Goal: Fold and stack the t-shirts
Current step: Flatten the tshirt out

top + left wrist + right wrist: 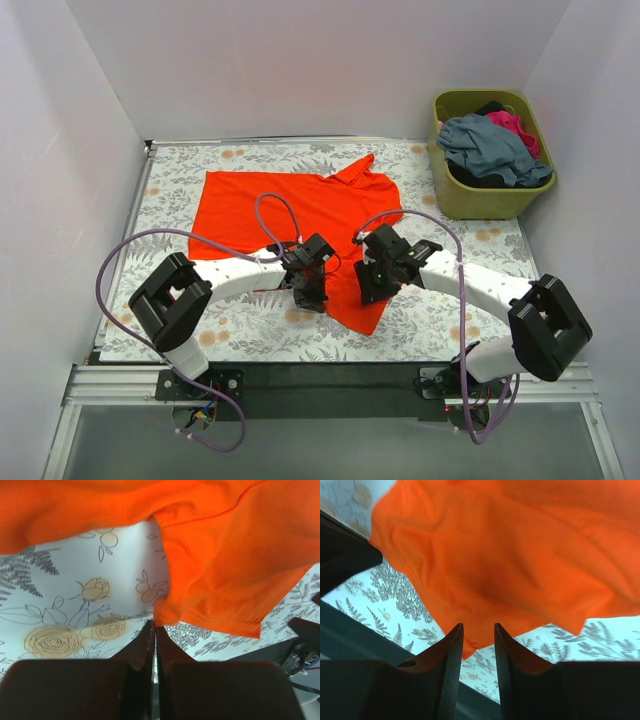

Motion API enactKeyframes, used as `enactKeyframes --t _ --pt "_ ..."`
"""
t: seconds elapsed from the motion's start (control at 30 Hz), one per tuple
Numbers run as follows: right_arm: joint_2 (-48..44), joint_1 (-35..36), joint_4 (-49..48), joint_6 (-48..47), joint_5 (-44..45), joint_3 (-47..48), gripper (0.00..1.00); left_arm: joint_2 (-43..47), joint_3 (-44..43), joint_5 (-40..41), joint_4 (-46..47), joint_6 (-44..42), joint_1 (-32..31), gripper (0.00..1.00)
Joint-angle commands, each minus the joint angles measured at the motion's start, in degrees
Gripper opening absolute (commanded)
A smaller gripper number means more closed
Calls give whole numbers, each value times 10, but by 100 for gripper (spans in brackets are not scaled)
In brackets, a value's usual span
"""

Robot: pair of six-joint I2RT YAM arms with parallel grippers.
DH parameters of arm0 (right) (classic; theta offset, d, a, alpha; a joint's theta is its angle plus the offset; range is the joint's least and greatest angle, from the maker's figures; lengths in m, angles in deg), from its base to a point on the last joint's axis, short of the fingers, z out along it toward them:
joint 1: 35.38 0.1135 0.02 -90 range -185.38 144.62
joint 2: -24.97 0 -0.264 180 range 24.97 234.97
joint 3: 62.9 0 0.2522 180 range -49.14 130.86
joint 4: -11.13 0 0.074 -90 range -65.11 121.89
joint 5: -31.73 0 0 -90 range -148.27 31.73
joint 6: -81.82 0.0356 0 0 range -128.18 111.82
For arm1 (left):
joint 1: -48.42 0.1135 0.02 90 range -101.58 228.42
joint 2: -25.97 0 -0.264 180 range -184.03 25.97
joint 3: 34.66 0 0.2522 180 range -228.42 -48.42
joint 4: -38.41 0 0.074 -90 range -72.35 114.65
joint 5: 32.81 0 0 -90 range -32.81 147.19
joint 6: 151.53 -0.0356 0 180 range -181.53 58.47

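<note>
While my left gripper (pixel 154 628) clamps the orange shirt's (pixel 290 205) near hem, my right gripper (pixel 478 634) sits parted at its near corner; the shirt lies spread across the worktop's (pixel 170 205) middle.

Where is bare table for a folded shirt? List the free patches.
Free: the table strip left of the orange t-shirt; the patch right of it, in front of the basket. Crowded: the near centre, where the left end effector and right end effector meet the shirt's hem.

Plain white walls (pixel 300 60) around a floral-clothed table (pixel 180 170)
</note>
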Motion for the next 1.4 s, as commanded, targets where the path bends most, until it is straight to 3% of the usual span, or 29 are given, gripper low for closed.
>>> enactKeyframes --t 0.0,0.3,0.43,0.57,0.7,0.83,1.0,1.37 --pt "19 21 7 15 -26 -21 33 37 16 -18 -20 6 0 0" --pt "49 83 45 41 -59 -57 34 93 70 -48 -36 21 -3 1" --pt "24 104 58 55 -75 -79 35 125 81 -55 -45 25 -6 12" --pt "-25 100 66 58 -33 -65 34 150 72 -35 -65 19 -5 45" --pt "-68 7 68 33 -11 -23 36 159 39 12 -95 -9 32 57" --pt "-68 -97 53 -16 -8 18 41 173 25 38 -93 -54 159 58" --pt "-28 -184 13 -37 -33 40 42 152 19 94 -75 -96 263 56" --pt "8 -212 -73 -20 -64 3 42 107 95 116 -26 -120 417 38"
